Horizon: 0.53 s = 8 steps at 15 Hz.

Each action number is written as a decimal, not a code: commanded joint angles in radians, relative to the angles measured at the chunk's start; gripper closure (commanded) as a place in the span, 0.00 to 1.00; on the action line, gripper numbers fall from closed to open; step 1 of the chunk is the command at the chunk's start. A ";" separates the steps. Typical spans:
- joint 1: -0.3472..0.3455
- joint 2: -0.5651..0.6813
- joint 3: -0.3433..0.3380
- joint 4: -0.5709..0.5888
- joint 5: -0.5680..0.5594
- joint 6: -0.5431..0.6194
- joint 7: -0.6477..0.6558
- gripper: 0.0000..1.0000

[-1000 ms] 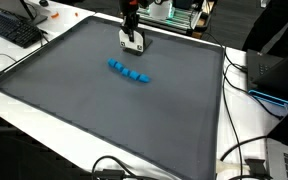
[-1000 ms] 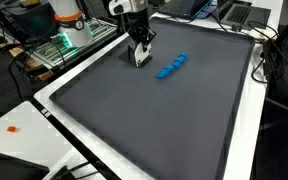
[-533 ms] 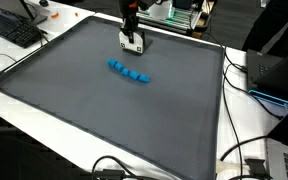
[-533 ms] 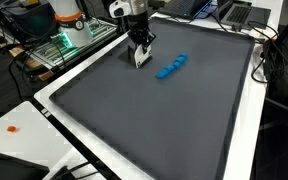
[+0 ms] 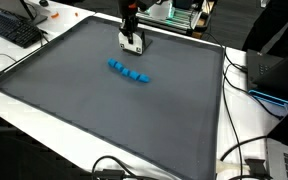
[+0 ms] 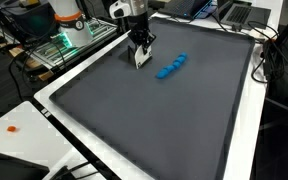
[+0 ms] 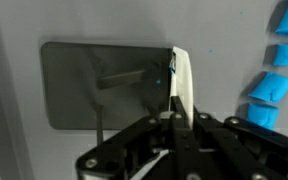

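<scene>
White flat piece [image 7: 183, 85]: clamped edge-on between the fingers of the gripper [image 7: 183, 116], jaws drawn in to the thickness of the piece and holding nothing else. Held upright, lower edge toward the dark grey mat [image 5: 79, 105]. Cannot tell whether touching the mat or just clear of it.

Position, taken from the row of blue blocks [image 5: 129, 72]: near the row but apart from it, on the side nearer the robot's base. No contact with any block. In the wrist view, blue blocks [image 7: 276, 60] stacked along the right edge, white flat piece well to their left. Dark rectangular plate [image 7: 104, 85] on the mat on the far side of the piece from the row.

In an exterior view, gripper [image 6: 140, 54] and white flat piece [image 6: 141, 60] left of the blue blocks [image 6: 170, 67], arm coming down from above.
</scene>
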 commanded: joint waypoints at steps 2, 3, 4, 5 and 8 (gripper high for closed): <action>0.005 0.009 -0.010 0.000 -0.013 -0.035 -0.009 0.91; 0.006 0.002 -0.007 0.000 0.008 -0.040 -0.018 0.70; 0.004 -0.006 -0.010 0.001 -0.004 -0.061 -0.007 0.66; 0.004 -0.014 -0.009 0.001 0.006 -0.071 -0.013 0.66; 0.001 -0.051 -0.015 0.006 -0.021 -0.114 0.004 0.45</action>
